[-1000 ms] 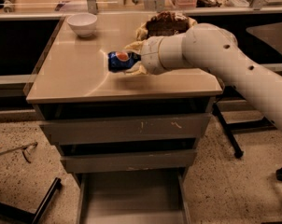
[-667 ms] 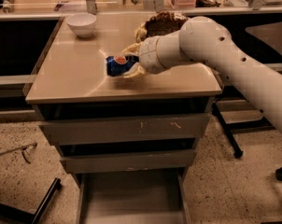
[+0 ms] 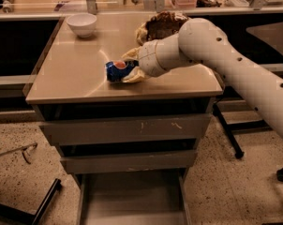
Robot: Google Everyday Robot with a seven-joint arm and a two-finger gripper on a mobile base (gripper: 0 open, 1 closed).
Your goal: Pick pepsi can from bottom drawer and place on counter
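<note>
Glossy beige counter carries a round white bowl — right of it a crinkled brown snack bag, nearer a dark-blue pepsi can clamped in the pincer.

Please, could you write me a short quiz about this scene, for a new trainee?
1. True or false: the bottom drawer is open.
2. Where is the pepsi can?
A) in the bottom drawer
B) down at the counter, in the gripper
C) high above the counter
3. Name the white thing at the counter's far corner.
Key: 1 true; 2 B; 3 bowl.
</note>
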